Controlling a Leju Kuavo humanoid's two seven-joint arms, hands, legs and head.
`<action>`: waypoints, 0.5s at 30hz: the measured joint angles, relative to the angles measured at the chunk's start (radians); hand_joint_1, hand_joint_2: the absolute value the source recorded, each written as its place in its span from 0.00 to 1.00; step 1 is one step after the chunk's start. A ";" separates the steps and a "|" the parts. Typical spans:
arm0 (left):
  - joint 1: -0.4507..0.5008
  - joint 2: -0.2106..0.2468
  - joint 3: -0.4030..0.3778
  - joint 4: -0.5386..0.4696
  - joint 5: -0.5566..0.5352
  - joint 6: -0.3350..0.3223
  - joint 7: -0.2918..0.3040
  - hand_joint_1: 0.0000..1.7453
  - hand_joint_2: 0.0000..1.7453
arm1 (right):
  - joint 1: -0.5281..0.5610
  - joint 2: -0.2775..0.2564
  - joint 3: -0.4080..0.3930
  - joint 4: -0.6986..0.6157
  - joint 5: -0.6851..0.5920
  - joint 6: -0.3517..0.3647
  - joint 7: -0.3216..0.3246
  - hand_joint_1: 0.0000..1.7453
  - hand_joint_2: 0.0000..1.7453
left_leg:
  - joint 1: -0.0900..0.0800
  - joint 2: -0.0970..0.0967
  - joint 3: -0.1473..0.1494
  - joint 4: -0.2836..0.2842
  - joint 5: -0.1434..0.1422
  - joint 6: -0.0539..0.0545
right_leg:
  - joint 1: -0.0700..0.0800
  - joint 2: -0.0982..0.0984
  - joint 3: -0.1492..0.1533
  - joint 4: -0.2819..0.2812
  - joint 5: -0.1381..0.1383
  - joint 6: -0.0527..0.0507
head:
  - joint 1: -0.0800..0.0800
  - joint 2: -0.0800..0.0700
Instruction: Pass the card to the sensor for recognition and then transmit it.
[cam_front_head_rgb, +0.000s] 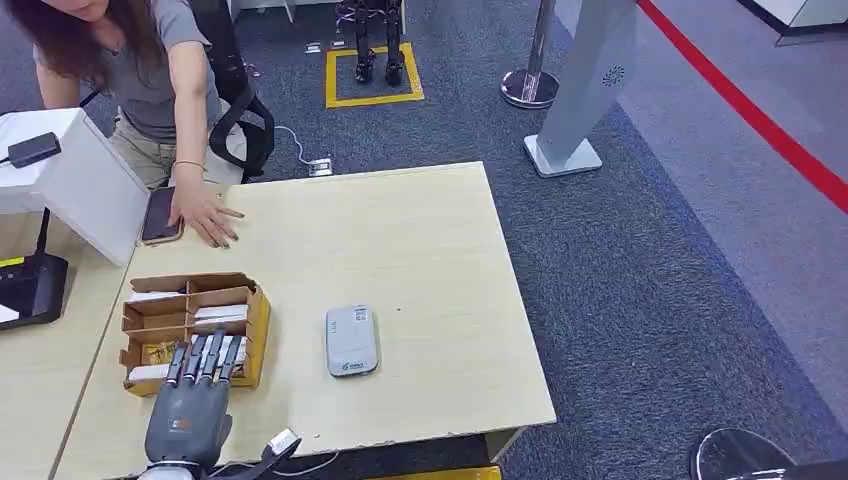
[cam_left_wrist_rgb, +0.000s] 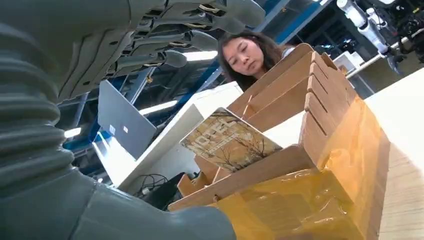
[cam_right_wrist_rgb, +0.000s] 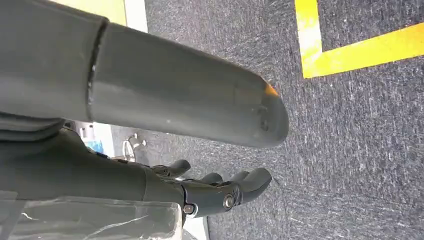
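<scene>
Head view: left hand (cam_front_head_rgb: 192, 405), fingers (cam_front_head_rgb: 205, 358) spread and empty, over the cardboard box (cam_front_head_rgb: 252, 325). A card (cam_left_wrist_rgb: 227, 141) leans just beyond the fingertips. Right hand (cam_right_wrist_rgb: 215, 192) hangs with fingers nearly straight, holding nothing.

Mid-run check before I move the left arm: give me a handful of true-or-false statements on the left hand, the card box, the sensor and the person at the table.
1. The left hand is over the cardboard card box, its fingers above the compartments. True.
2. The left hand already holds a card. False: in the left wrist view its fingers are spread above the box with nothing in them, and a patterned card still stands in the box.
3. The grey sensor lies flat on the table, apart from the box. True.
4. The person's hand is on the sensor. False: it rests on the table's far side, beside a phone.
5. The right hand is above the table. False: it hangs over the carpet.
</scene>
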 joint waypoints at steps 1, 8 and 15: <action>0.000 0.000 0.000 0.000 0.000 -0.001 0.000 0.00 1.00 | 0.000 0.000 0.000 0.000 0.000 0.000 0.000 0.00 0.00 | 0.000 0.000 0.000 0.000 0.000 0.000 | 0.000 0.000 0.000 0.000 0.000 0.000 | 0.000 0.000; -0.004 0.000 0.000 0.000 0.000 -0.005 0.007 0.00 1.00 | 0.000 0.000 0.000 0.000 0.005 0.000 0.000 0.00 0.00 | 0.000 0.000 0.000 0.000 0.000 0.000 | 0.000 0.000 0.000 0.000 0.000 0.000 | 0.000 0.000; -0.015 0.000 0.013 0.002 0.000 -0.023 0.023 0.00 1.00 | 0.000 0.000 0.000 0.000 0.009 0.002 0.003 0.00 0.00 | 0.000 0.000 0.000 0.000 0.000 0.000 | 0.000 0.000 0.000 0.000 0.000 0.000 | 0.000 0.000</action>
